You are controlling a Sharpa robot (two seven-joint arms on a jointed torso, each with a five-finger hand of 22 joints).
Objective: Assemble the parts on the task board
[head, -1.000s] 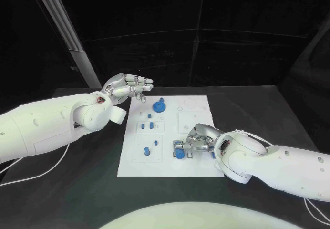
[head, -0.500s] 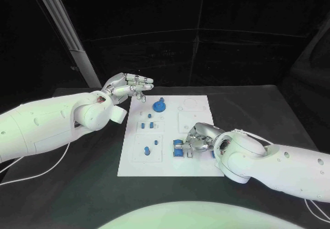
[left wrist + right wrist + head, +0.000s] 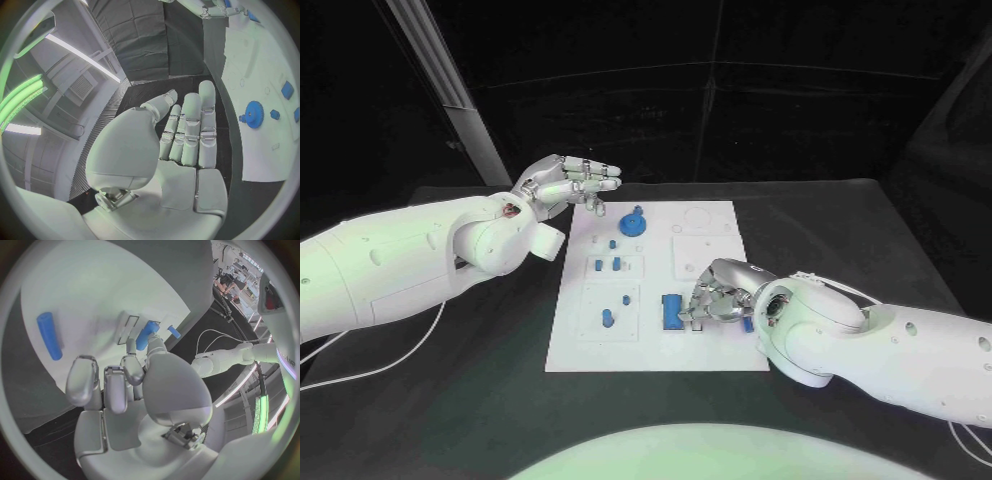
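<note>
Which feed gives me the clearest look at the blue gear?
The left wrist view: the blue gear shows its teeth and hub plainly on the task board. The head view shows it small near the board's far edge, by the left hand.

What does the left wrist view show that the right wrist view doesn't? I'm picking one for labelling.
Only the left wrist view has the blue gear standing on the white board, small blue pieces beside it, and the left hand with fingers straight, holding nothing. Only the right wrist view has a blue rod lying flat and the right hand with a blue piece at its fingertips. Both show the board and blue parts.
</note>
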